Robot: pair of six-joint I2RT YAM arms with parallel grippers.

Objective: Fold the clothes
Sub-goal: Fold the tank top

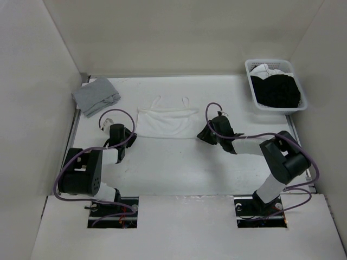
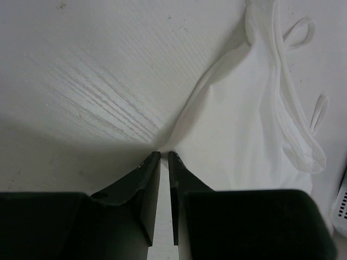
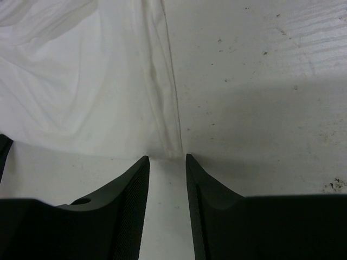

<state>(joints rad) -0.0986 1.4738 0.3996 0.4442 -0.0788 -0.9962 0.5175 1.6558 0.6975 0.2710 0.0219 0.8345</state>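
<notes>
White camisole (image 1: 167, 123) | corner at left gripper (image 2: 164, 154) | edge at right gripper (image 3: 167, 157)

On my left wrist feed the camisole (image 2: 255, 124) runs off the top edge. Its corner vanishes at the narrow slit of the left gripper (image 2: 164, 156), and I can't tell whether cloth is pinched there. The right wrist feed cuts the camisole off at top and left. From above, both grippers' fingertips show at the camisole's lower corners. In the basket (image 1: 250, 81), a white item (image 1: 264, 69) lies mostly buried under the black pile (image 1: 277, 89).
</notes>
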